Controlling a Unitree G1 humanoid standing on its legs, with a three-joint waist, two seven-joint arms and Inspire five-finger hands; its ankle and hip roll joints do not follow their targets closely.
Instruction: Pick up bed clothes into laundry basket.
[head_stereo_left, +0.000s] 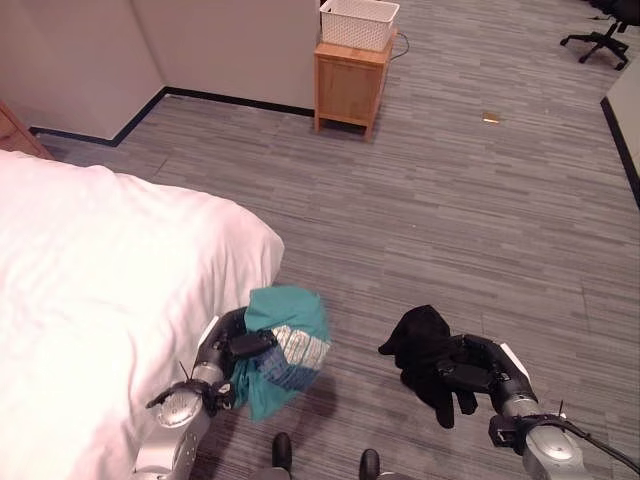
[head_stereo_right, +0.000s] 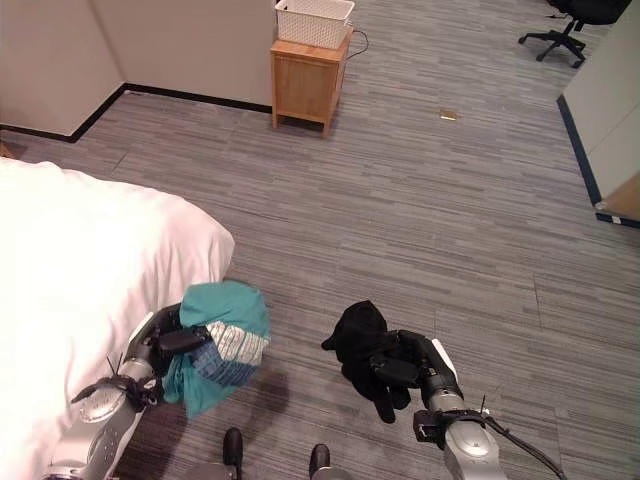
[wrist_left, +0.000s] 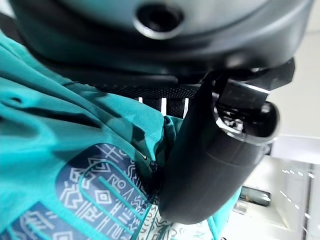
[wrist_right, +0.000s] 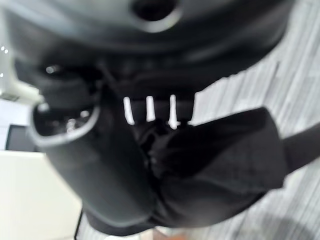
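Note:
My left hand (head_stereo_left: 238, 348) is shut on a teal garment (head_stereo_left: 288, 345) with a patterned blue and white patch, held in the air just off the corner of the white bed (head_stereo_left: 90, 290). The left wrist view shows the thumb (wrist_left: 210, 165) pressed into the teal cloth (wrist_left: 60, 150). My right hand (head_stereo_left: 478, 368) is shut on a black garment (head_stereo_left: 420, 342), also held above the floor at the lower right. In the right wrist view the black cloth (wrist_right: 220, 155) bunches under the curled fingers. A white laundry basket (head_stereo_left: 359, 22) stands on a small wooden cabinet (head_stereo_left: 349, 85) far ahead by the wall.
Grey plank floor (head_stereo_left: 450, 220) stretches between me and the cabinet. The bed fills the left side. A black office chair (head_stereo_left: 605, 35) stands at the far right. A small tan scrap (head_stereo_left: 490, 118) lies on the floor.

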